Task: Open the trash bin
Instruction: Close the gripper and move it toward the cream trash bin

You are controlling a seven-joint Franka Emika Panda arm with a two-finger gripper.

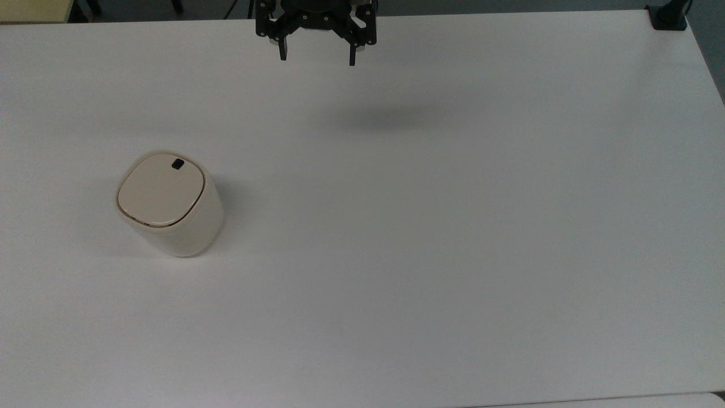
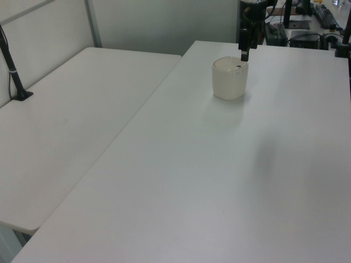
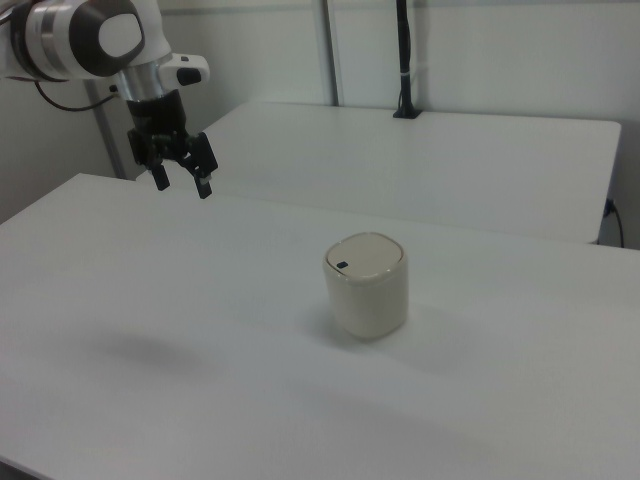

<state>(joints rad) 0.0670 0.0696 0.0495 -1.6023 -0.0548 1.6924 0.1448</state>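
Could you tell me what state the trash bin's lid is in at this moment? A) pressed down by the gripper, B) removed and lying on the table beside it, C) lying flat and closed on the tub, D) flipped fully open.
C: the lid sits flat and flush on the trash bin with its black button showing on top, while the open gripper hangs above the table, well away from it.

Arm (image 3: 85, 40) raised, wrist pointing down, gripper (image 1: 317, 56) hanging in the air, jaws spread apart, holding nothing
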